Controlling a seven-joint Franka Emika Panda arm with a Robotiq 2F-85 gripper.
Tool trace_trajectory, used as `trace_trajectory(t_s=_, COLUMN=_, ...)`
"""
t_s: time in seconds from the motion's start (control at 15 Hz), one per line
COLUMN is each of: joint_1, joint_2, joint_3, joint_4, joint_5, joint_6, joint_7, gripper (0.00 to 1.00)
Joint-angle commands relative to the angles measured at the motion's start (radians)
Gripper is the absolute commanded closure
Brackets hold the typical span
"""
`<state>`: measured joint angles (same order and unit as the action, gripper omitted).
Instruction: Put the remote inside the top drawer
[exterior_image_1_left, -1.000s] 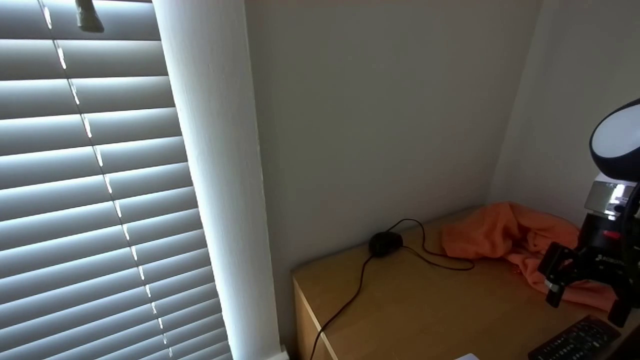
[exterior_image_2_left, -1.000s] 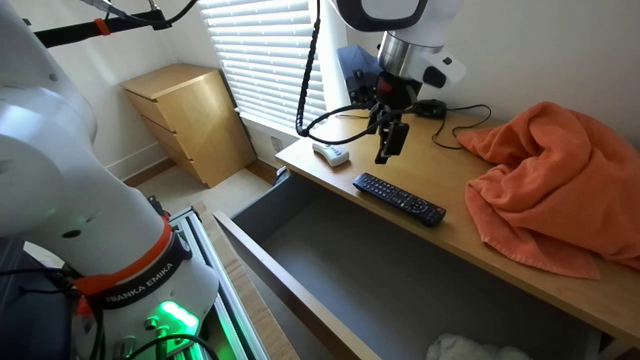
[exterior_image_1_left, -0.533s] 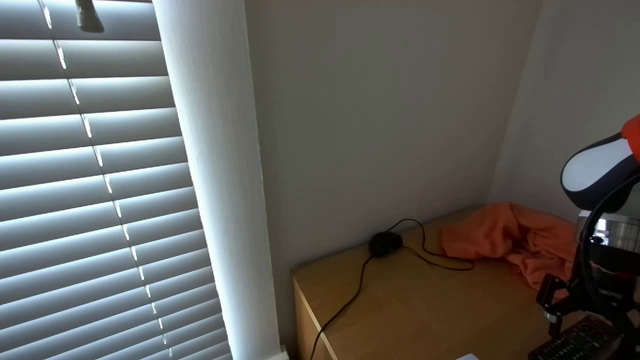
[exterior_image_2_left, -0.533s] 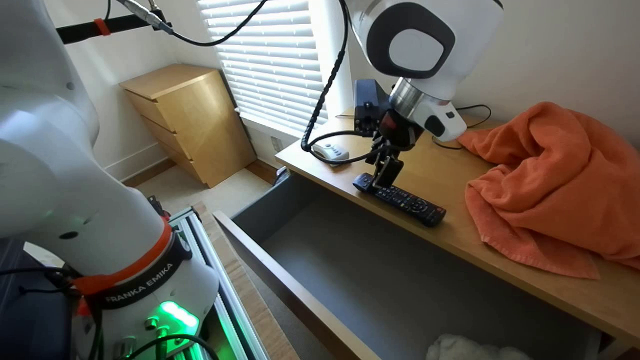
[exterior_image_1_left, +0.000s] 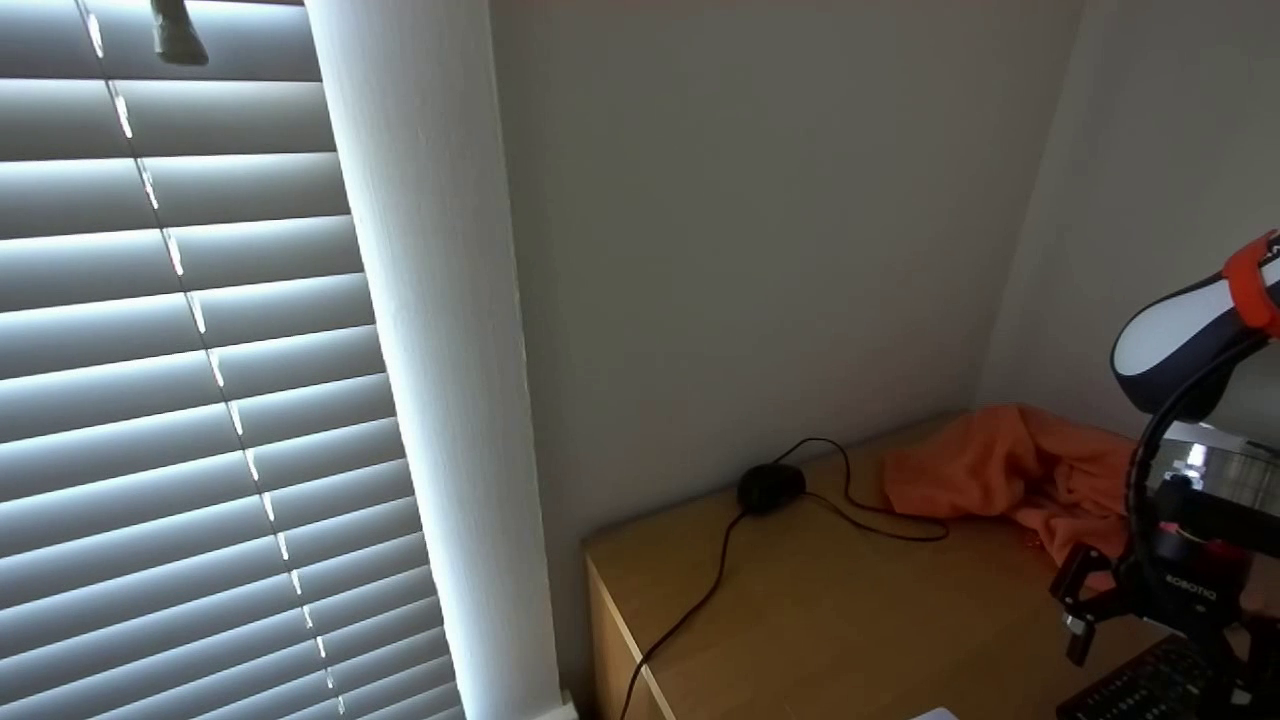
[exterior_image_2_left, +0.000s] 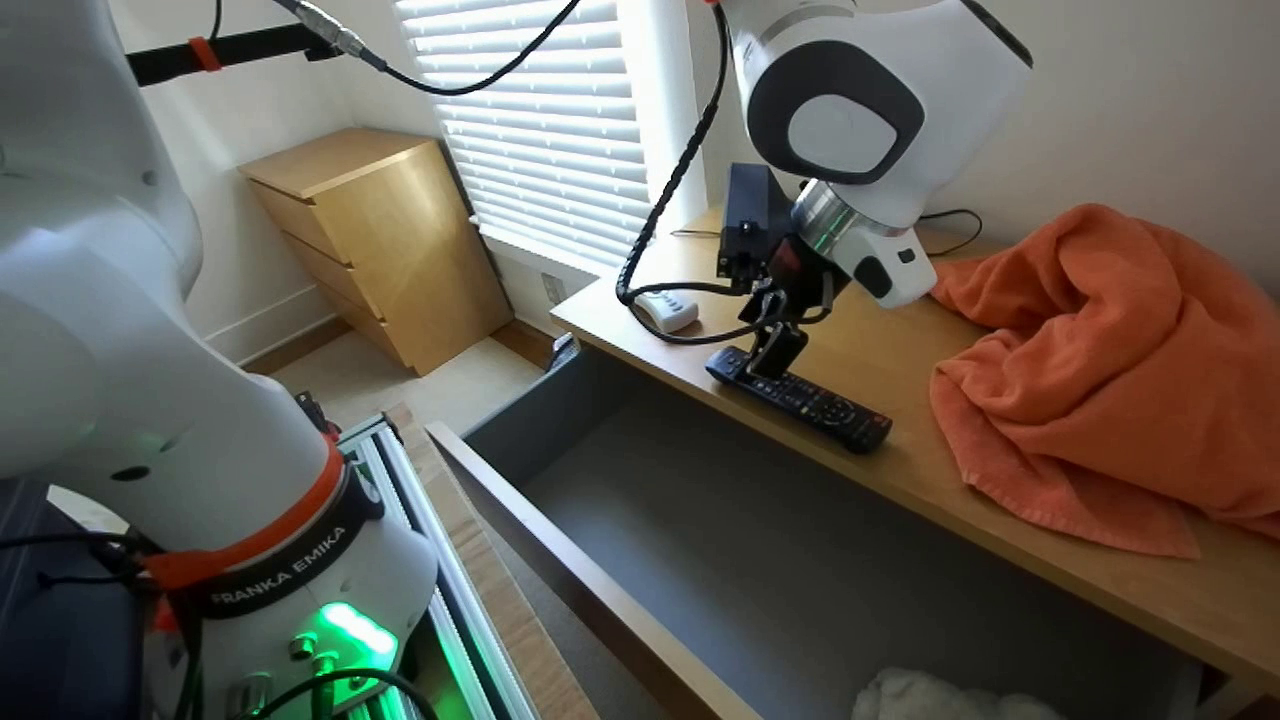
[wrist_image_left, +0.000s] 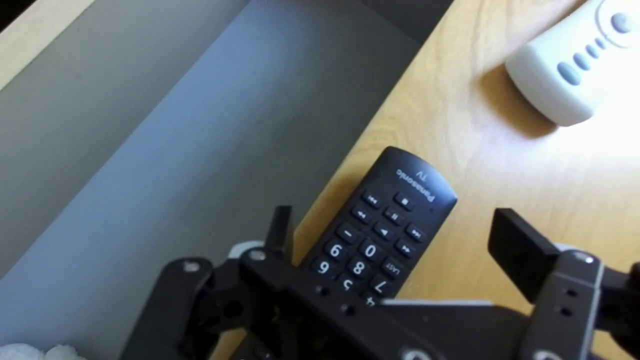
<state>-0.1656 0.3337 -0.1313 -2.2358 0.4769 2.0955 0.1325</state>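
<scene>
In an exterior view, well left of your claw (wrist_image_left: 393, 225), a wooden chest of drawers (exterior_image_2_left: 380, 250) stands on a pale floor (exterior_image_2_left: 470, 393) beside slatted window blinds (exterior_image_2_left: 540, 130). A white remote control (exterior_image_2_left: 672, 311) sits near the claw; the top drawer (exterior_image_2_left: 720, 530) stands pulled out below it. Your claw is released, fingers (wrist_image_left: 522, 250) spread over the black Panasonic TV remote (exterior_image_2_left: 822, 403), flat on the wooden dresser top (exterior_image_2_left: 870, 345); contact is unclear. Right of the claw, an orange towel (exterior_image_2_left: 1130, 380) lies heaped.

One slim black oblong remote (wrist_image_left: 380, 225), one rounded white remote (wrist_image_left: 565, 70), one orange cloth (exterior_image_2_left: 1130, 370), one grey-lined wooden drawer (exterior_image_2_left: 720, 530), two black fingers (wrist_image_left: 520, 252)
</scene>
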Motion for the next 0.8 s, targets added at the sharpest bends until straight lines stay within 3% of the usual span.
trace_trajectory(t_s=0.0, joint_1=-0.005, joint_2=0.0, joint_3=0.004, joint_4=0.003, joint_5=-0.001, joint_6=-0.002, joint_7=0.001, gripper=0.0)
trace_trajectory(t_s=0.53, joint_1=-0.007, joint_2=0.001, joint_3=0.006, joint_4=0.004, joint_5=0.0, joint_6=-0.002, joint_7=0.0, gripper=0.0)
trace_trajectory(t_s=0.73, joint_1=0.013, joint_2=-0.014, joint_3=-0.012, joint_4=-0.021, joint_5=-0.024, joint_6=0.089, joint_7=0.088, gripper=0.0)
